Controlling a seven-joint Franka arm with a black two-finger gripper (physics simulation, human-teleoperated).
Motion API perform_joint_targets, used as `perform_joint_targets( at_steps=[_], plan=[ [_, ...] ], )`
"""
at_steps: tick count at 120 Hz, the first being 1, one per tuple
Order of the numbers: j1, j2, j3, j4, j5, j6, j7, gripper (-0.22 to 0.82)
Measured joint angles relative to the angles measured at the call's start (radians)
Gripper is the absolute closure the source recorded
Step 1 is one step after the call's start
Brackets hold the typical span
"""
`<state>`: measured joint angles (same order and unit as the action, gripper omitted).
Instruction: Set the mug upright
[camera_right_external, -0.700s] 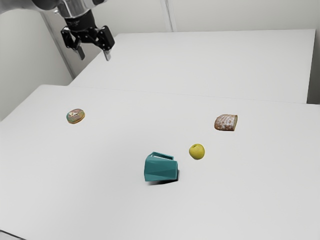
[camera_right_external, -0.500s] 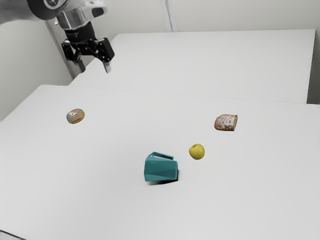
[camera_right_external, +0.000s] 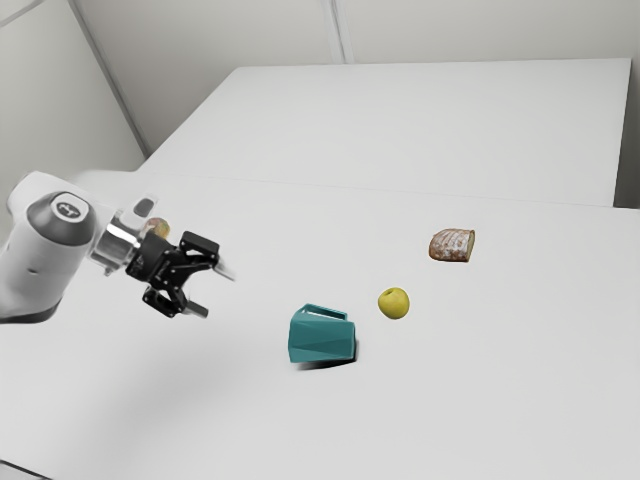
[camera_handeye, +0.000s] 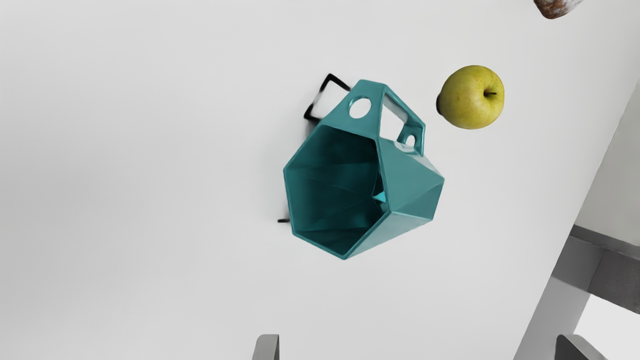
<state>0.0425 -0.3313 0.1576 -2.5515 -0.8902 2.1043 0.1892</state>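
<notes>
Side and wrist views look down, sharing the mug (wrist's nearer).

Logged on table: mug on its side, apple near it toward exterior view's right, bread beyond apple (same side), pastry behind arm.

Bright — diffuse light (some soft shadow).

A broad, matte white table spreads before me. In the exterior view, a second smooth white surface lies behind it, past a faint line. Plain, pale grey walls rise around: a back wall with a narrow upright strip, and a side wall at the exterior view's left. My wrist view catches a dark grey band past the table's edge. The light is soft and pale.
</notes>
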Motion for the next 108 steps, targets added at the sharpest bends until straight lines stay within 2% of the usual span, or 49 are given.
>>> perform_joint_targets(
  at_steps=[19,38,69,108],
  plan=[
    [0.022,0.082,0.013,-0.044,-0.225,0.056,0.226,0.00],
    [0.026,0.157,0.014,-0.065,-0.356,0.075,0.415,0.00],
    [0.025,0.159,0.005,-0.129,-0.433,0.070,0.637,0.00],
    [0.019,0.214,-0.095,-0.110,-0.662,0.064,0.802,0.00]
  ],
)
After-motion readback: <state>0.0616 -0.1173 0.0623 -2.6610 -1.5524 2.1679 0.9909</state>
